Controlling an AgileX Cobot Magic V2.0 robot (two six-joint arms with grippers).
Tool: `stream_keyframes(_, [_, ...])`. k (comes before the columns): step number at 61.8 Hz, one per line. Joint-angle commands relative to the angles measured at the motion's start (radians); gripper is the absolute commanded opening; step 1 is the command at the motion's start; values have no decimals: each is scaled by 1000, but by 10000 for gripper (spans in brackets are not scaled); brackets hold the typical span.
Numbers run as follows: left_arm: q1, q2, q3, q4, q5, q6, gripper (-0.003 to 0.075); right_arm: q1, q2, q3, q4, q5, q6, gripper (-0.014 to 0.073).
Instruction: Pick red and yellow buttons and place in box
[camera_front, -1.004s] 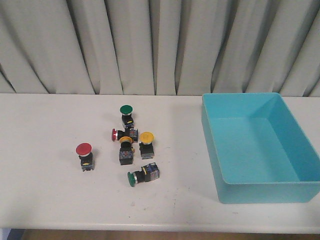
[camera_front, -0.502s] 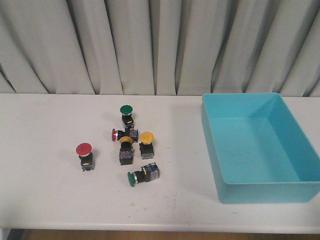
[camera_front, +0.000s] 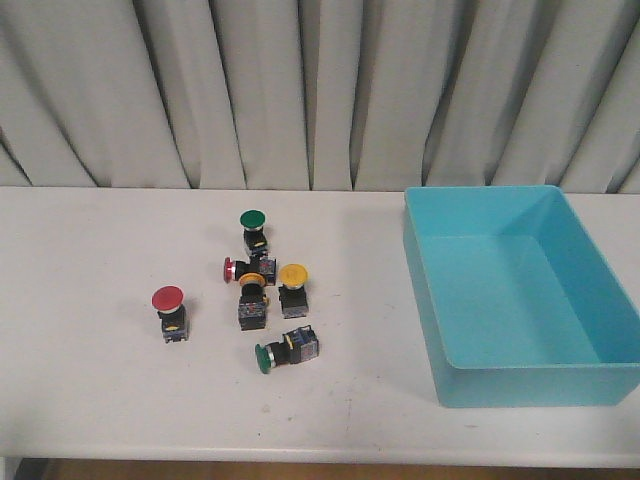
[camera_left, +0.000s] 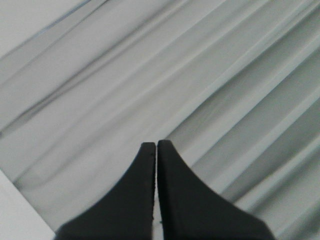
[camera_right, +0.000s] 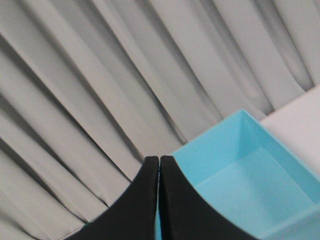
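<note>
Only your arms have shifted in the last second: your left pincer (camera_left: 156, 145) and right pincer (camera_right: 159, 159) stay pressed together, empty, the buttons (camera_front: 280, 275) untouched and the box (camera_front: 520, 395) empty.

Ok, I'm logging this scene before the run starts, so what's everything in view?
Red buttons: two; one upright leftmost, one on its side in the cluster.
Yellow buttons: two; and, cluster middle.
Green buttons: two; one upright at the back, one tipped over nearest the front.
Box: one, turquoise, empty, right side of the table.
Table: one, off-white.
Curtain: grey, behind.
Left gripper: black jaws together, holding nothing.
Right gripper: same.
</note>
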Motion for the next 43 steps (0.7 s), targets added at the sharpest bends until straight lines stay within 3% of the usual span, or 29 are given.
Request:
stream_keyframes(1, [0,-21,-43,146,87,-79,-6,3,56,-140,1,4,-97,-3])
stream_keyframes(9, [0,28,-168,388,273,-79,-3,94,187,-303,60,35,-320,0])
stream_keyframes(21, [-1,220,-366,540,418,-57,39,324,404,-463,249,11,-720,76])
stream_keyframes(27, [-1,340,-469,534,499,50,99,423,479,-481,327,-41,-833,176])
stream_keyframes(32, [-1,414,-533,490,558,142,169,476,518,-480,377,-98,-852,292])
stream_keyframes(43, [-1,586,-667,219,674,504,381,493,559,-480,422,-211,-851,539])
